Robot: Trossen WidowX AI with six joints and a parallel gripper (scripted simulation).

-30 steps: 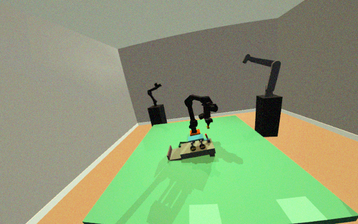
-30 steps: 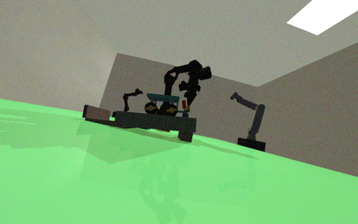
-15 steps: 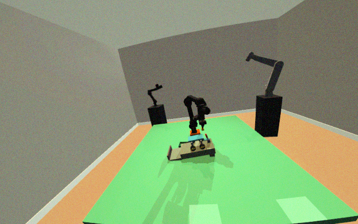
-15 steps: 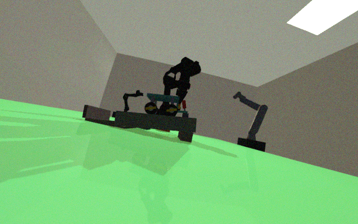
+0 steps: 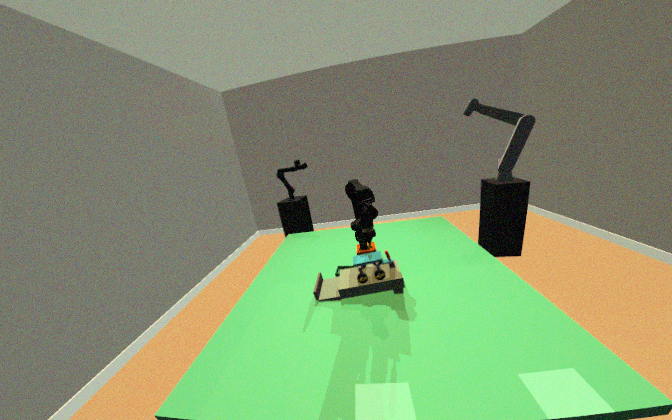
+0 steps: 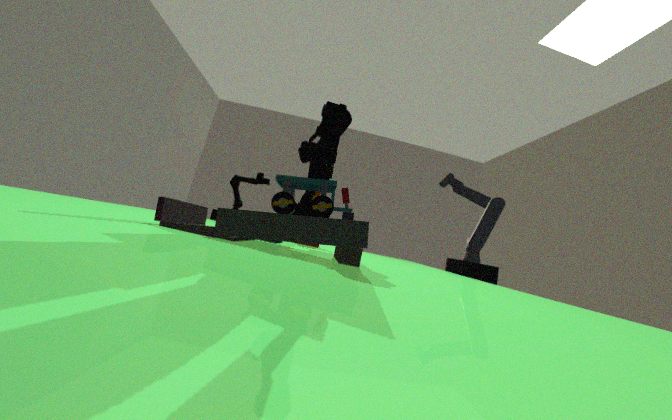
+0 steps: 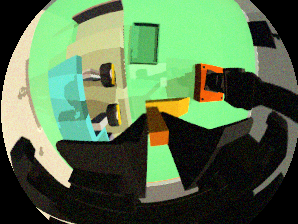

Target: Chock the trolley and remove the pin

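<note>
My gripper (image 7: 153,116) is shut on the chock's orange handle. The yellow chock (image 7: 172,106) hangs beside the ramp, apart from the wheels; its black base cannot be made out. The trolley (image 5: 367,258) (image 6: 304,182) (image 7: 65,100), with a teal top and black-and-yellow wheels, stands on the ramp (image 5: 372,287) (image 6: 286,224) (image 7: 95,32). The stop pin (image 5: 387,255) (image 6: 345,195) stands upright at the uphill end, its red head showing; it is not visible in the wrist view. The green tray (image 7: 158,45) lies beside the ramp's lower part.
A low end wall (image 5: 319,286) (image 6: 182,211) (image 7: 100,12) stands at the ramp's downhill end. My arm's orange base (image 7: 199,90) is across from the ramp. Two other arms stand on dark pedestals (image 5: 503,219) (image 5: 295,216) at the back.
</note>
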